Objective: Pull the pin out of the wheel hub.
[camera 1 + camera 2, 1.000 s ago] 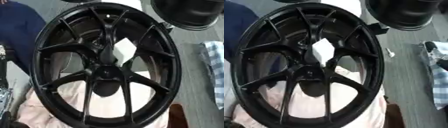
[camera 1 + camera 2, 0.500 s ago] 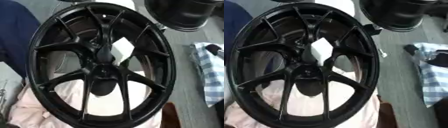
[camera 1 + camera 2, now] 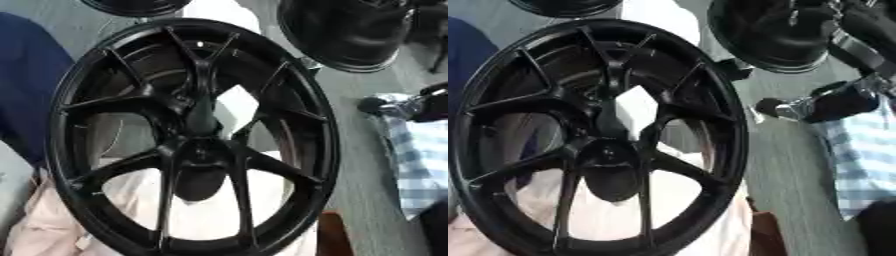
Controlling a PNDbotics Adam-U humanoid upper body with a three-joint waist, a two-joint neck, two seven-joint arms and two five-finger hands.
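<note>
A black wheel (image 3: 192,140) with forked spokes fills most of both views, tilted on edge, its rim running from 12 o'clock down to 6 o'clock. Its hub (image 3: 199,155) sits just below the middle; a dark upright shape (image 3: 203,112) rises from the hub toward 12 o'clock, and whether this is the pin cannot be told. Behind the spokes, pale pinkish cloth (image 3: 140,200) lies under the lower half. At 1 o'clock stands a 2nd black wheel (image 3: 350,35), near the first rim but apart from it. At 3 o'clock, a dark, silver-jointed robot arm (image 3: 833,102) reaches in above blue checked cloth (image 3: 420,165); its hand's fingers cannot be made out. At 9 o'clock is dark blue fabric (image 3: 26,90).
</note>
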